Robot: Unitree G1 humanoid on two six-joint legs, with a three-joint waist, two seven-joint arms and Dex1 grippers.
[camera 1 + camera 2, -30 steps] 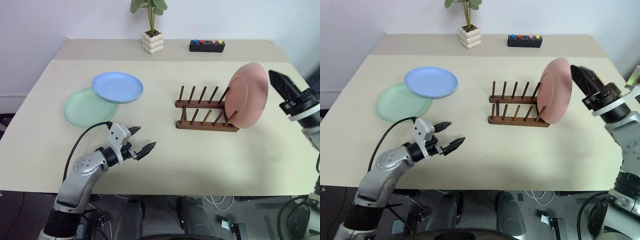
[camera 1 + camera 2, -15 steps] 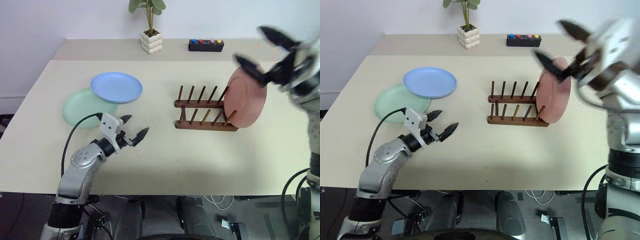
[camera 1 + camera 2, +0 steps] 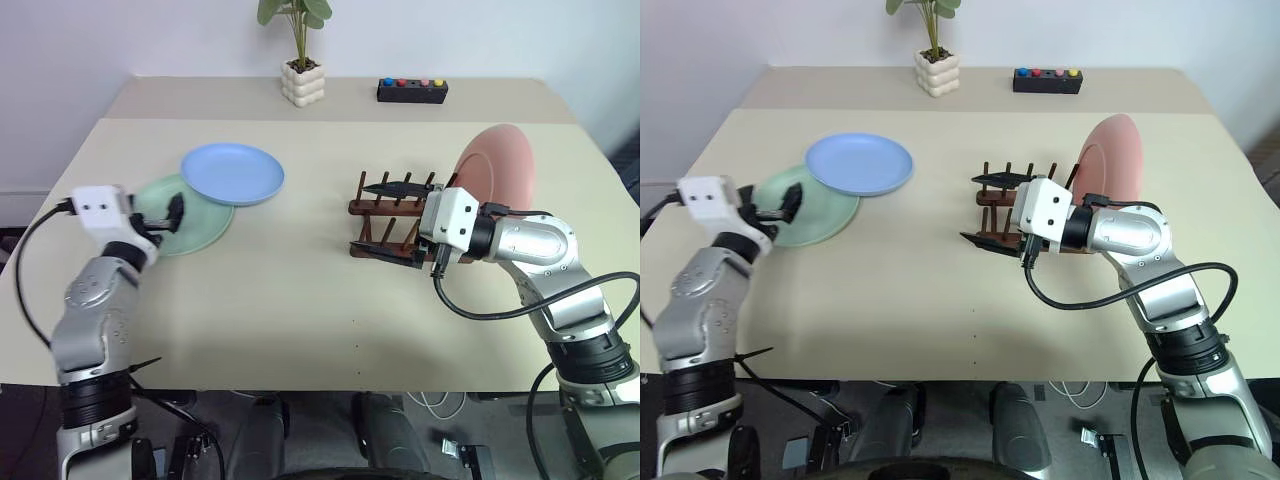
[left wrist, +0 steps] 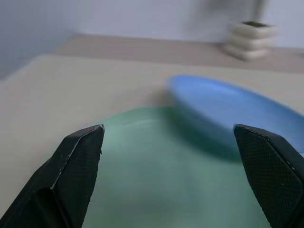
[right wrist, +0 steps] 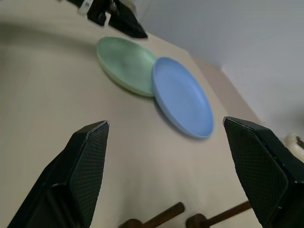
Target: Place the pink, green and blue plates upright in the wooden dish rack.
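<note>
The pink plate (image 3: 497, 168) stands on edge at the right end of the wooden dish rack (image 3: 376, 208). My right gripper (image 3: 391, 220) hovers open in front of the rack, pointing left, its fingers spread one above the other and hiding part of the rack. The blue plate (image 3: 233, 173) lies flat at the left, overlapping the green plate (image 3: 202, 222). My left gripper (image 4: 167, 128) is open at the green plate's near left rim, with nothing between its fingers. In the right wrist view the green plate (image 5: 126, 64) and blue plate (image 5: 183, 97) lie ahead of the right gripper (image 5: 166, 123).
A potted plant (image 3: 304, 82) and a black box with coloured buttons (image 3: 412, 92) stand on the raised ledge at the back. The beige table (image 3: 300, 300) stretches bare between the plates and the rack and along its front edge.
My left gripper has swung left and up to the green plate's edge. My right gripper has left the pink plate, rolled, and moved left in front of the rack. The pink plate stays in the rack.
</note>
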